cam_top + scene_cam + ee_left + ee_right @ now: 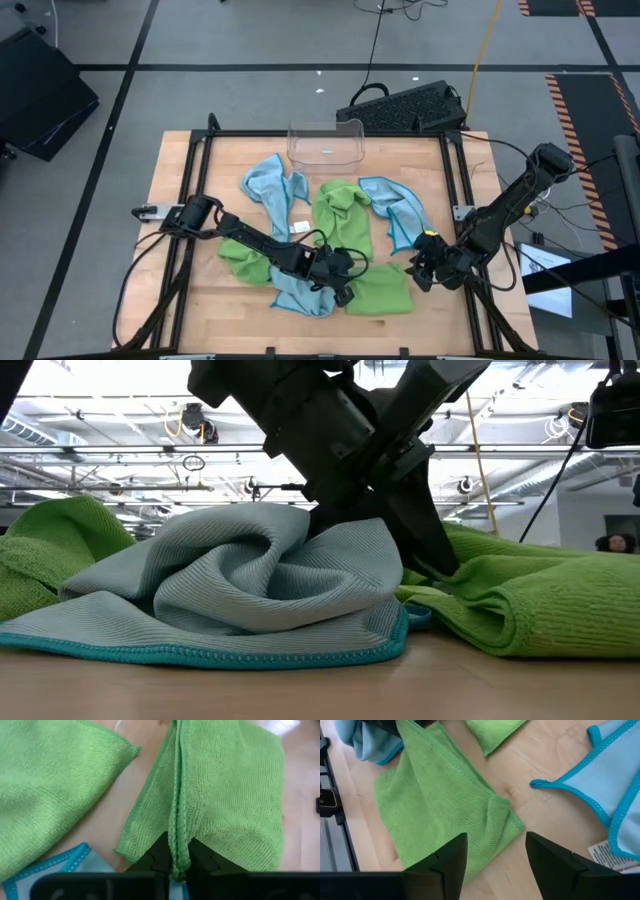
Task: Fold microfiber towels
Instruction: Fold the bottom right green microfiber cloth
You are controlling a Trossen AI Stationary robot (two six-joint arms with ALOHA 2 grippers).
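A: What takes up the most room?

B: The wooden table (180,180), with a dark frame around its work area. Six towels are spread over its middle and near side.

A: Where does each one lie?

B: Toward the far side, a blue towel (272,188) is bunched just before the clear bin (325,143). A second blue towel (398,208) lies to the right of it. Between them a green towel (342,215) is crumpled and runs toward the near edge. On the near left another green towel (240,255) sits partly under the left arm. A third blue towel (300,293) is heaped close to the near edge.

A: And the last green one?

B: The folded green towel (385,290) lies flat near the near edge, just right of that blue heap.

A: What are the arms doing?

B: The left gripper (345,280) is low at the left edge of the folded green towel. Its wrist view shows the two fingers pinched tight on a doubled hem of that cloth. The right gripper (428,272) hovers just right of the same towel with its fingers partly open and nothing between them.

A: Anything small?

B: A white tag (299,227) shows beside the first blue towel, and a black case (405,105) sits beyond the bin.
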